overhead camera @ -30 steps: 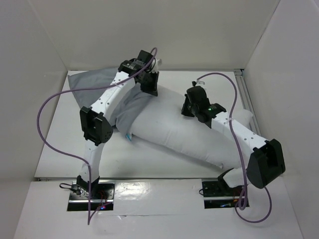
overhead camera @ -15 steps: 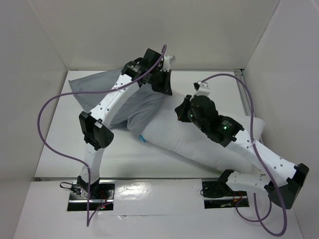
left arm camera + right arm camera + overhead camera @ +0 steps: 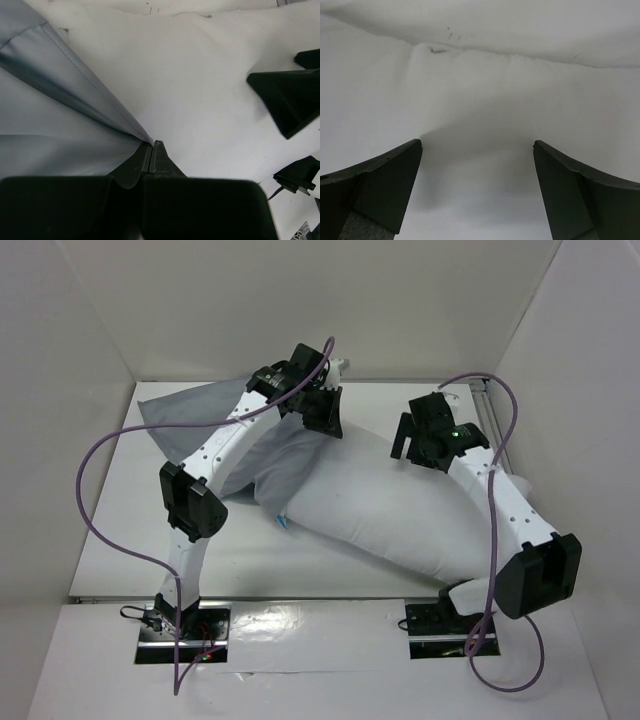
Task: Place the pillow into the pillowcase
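Up and away goes the right gripper [image 3: 404, 446]: a moment ago it was shut and low on the middle of the pillow [image 3: 400, 515], and now it sits further right with its jaws spread wide. Starting from the left, the grey pillowcase [image 3: 180, 415] lies crumpled on the far-left part of the table [image 3: 115, 530]. Its hem is drawn rightward over the pillow's upper-left end. The left gripper [image 3: 152, 146] is clamped tight on that hem, fingertips pressed together with the seam running straight into them. Below it, a small blue tag [image 3: 283, 521] shows on the pillow's near-left corner. The white pillow stretches diagonally towards the near right, mostly out of the case. The right gripper hangs just above the pillow's far edge, gripping nothing.
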Available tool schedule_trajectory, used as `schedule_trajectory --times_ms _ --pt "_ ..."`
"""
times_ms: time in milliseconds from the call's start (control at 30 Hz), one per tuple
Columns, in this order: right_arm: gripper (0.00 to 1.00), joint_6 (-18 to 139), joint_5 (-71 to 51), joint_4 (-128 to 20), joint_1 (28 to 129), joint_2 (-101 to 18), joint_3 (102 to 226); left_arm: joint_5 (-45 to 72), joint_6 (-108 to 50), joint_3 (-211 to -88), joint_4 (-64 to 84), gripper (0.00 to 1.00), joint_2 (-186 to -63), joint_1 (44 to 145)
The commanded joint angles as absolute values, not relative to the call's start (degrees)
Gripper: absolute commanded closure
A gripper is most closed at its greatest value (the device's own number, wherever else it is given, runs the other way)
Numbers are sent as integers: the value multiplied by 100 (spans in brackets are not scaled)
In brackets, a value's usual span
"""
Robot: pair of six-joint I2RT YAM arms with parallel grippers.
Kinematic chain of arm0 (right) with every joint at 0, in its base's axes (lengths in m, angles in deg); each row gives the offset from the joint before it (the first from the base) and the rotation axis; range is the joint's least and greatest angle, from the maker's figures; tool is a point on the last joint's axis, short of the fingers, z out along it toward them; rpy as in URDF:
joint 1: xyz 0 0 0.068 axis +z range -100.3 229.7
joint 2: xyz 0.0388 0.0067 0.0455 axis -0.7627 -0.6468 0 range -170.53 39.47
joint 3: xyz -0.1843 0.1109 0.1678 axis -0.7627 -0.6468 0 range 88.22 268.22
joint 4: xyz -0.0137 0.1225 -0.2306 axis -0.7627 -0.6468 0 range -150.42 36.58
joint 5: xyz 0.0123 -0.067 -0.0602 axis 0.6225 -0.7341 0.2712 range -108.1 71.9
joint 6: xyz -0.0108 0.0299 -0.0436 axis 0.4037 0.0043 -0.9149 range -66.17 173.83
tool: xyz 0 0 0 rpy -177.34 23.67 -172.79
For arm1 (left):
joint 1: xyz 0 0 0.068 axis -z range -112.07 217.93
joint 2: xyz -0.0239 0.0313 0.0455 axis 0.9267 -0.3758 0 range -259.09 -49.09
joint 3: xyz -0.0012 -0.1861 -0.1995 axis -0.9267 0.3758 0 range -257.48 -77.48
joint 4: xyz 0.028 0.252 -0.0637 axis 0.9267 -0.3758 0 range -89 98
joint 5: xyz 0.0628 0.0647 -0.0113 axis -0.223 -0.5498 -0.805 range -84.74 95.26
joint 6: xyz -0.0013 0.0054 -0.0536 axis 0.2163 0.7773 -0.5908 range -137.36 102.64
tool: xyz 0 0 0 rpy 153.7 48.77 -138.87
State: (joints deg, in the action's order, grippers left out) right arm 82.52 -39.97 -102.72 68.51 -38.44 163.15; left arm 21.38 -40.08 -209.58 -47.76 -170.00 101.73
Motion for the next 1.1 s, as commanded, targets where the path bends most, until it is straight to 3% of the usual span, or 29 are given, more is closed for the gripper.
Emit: schedule_trajectory --times_ms 0,67,100,133,167,200,400,567,833,967,1000,1067 --pt "1 7521 -2770 -10160 6667 -4059 15900 2152 -4048 -21037 -4754 100 -16933 10168" --pt "5 7335 -1782 -9844 6596 -4322 15547 2152 -4048 -21037 -4754 100 -16994 10116" --pt "19 7265 -1375 -9442 6596 -4384 15232 2152 -4048 -21037 -4754 100 -17073 10115" --pt "41 7264 -640 -9229 6648 -4385 15116 2152 -3995 -21037 -4807 100 -17143 10115" --pt "94 7264 -397 -9009 6649 -4385 15001 2152 -3995 -21037 -4807 100 -17144 10115" --pt "100 7412 -256 -8616 6762 -4298 14931 2091 -3995 -21037 -4859 100 -17213 10063" --pt "100 8064 -307 -7584 7361 -3428 15454 2265 -3828 -21378 -5017 100 -17328 9957" --pt "100 8283 -1253 -7732 7676 -3147 16353 2757 -3889 -21934 -5150 100 -17023 9957" --pt "100 9135 -1854 -7205 8028 -2706 14888 2389 -4004 -18696 -4737 100 -15746 10360" --pt "100 9408 -2257 -7013 8528 -2654 14044 2014 -3819 -18618 -5192 100 -15746 10502" --pt "100 9409 -2380 -7012 8773 -2654 14042 1854 -3819 -18786 -5324 93 -15807 10502" --pt "100 9409 -2758 -7064 9073 -2654 13972 1486 -3819 -19346 -5606 63 -15808 10502"
